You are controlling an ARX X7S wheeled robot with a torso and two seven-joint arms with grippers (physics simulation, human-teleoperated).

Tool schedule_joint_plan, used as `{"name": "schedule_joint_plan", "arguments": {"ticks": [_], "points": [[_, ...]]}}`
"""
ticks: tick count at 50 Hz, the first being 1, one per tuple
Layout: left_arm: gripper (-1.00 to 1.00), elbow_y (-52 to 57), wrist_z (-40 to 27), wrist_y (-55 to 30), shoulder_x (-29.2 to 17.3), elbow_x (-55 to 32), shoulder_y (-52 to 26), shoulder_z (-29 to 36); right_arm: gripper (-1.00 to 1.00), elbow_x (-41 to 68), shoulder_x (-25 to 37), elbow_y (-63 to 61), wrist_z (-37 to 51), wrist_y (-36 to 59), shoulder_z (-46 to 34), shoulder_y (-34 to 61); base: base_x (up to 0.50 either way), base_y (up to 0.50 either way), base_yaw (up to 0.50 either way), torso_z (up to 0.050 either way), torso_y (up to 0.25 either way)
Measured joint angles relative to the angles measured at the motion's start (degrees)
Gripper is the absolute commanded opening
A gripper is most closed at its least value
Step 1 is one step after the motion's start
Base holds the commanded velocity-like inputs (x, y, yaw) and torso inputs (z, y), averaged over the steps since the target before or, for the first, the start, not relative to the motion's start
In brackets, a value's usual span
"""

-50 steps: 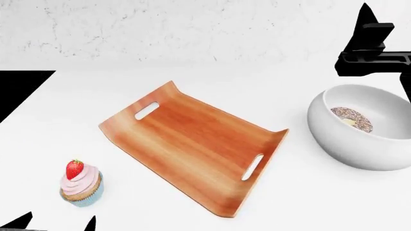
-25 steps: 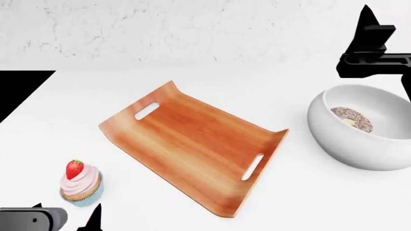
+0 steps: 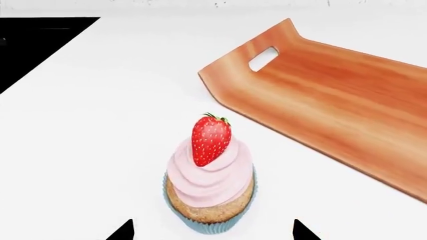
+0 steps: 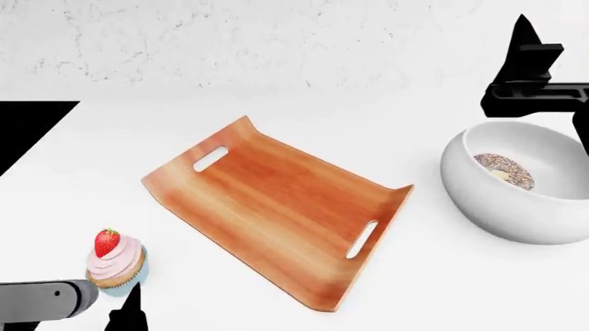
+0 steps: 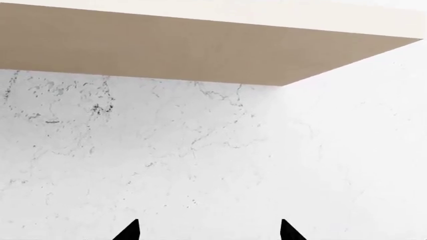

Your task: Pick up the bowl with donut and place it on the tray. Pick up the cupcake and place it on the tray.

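While both grippers' jaws stand apart, the left gripper [image 3: 210, 234] faces the pink-frosted, strawberry-topped cupcake [image 3: 209, 186] beside the orange-brown wooden tray [image 3: 337, 97].

Grey rounded left arm link [image 4: 41, 301], black pointed claw tips [image 3: 127, 231]

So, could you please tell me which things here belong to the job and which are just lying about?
Job: bowl, donut, tray, cupcake, left tool.
Lying about: nothing; only the white counter and marbled wall.
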Motion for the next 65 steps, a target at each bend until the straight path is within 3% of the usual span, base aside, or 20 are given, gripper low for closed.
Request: {"name": "schedule_joint_plan", "arguments": {"ticks": [29,65], "points": [[1.0,-3.8,10.5,-2.0,2.3,16.2,-4.7,6.2,1.0,-0.1,0.3,0.4,-0.3,-0.4,-0.4,0.1,0.0,0.0,0.0,0.0,0.0],[1.0,-3.4,20.5,0.6,3.0,29.7,-1.7,8.6,1.0,-1.1,0.7,0.2,-0.9,-1.5,-0.5,-1.6,0.0,0.0,0.0,0.0,0.0]]}}
